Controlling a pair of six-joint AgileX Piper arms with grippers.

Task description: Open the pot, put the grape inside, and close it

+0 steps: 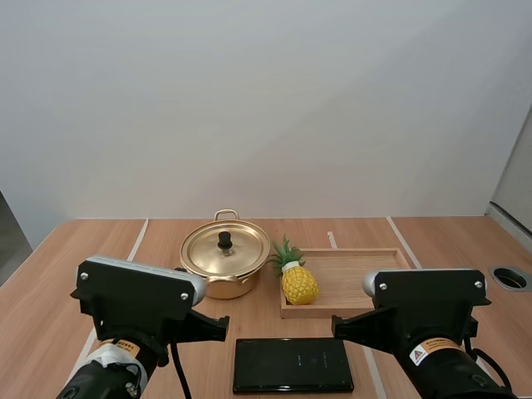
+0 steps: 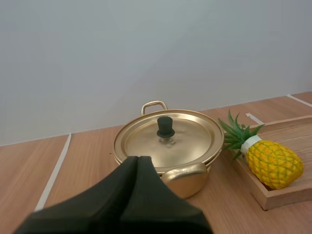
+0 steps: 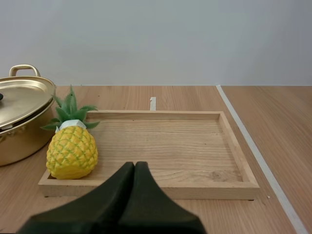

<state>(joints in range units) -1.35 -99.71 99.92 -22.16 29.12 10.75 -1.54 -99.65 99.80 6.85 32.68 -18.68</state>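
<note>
Left tool (image 2: 136,163) pressed together, just short of the pot (image 2: 185,178). Right tool (image 3: 135,168) pressed together too, facing the wooden tray (image 3: 170,141). The lid (image 2: 190,139) is on, so the pot's inside is hidden. I'd spread the left tool, drop square over the black knob (image 2: 165,126) and lift straight up. The fruit here is a pineapple (image 3: 72,152), lying in the tray corner nearest the pot, and it's the tray's only load.

You will find the pot (image 1: 226,270) on the table (image 1: 50,283), with its lid (image 1: 237,252) seated on it. The wooden tray (image 1: 357,278) lies just to the pot's right. The pineapple (image 1: 298,283) lies in the tray's near left corner, beside the pot. A flat pad (image 1: 293,365) lies in front of both.
</note>
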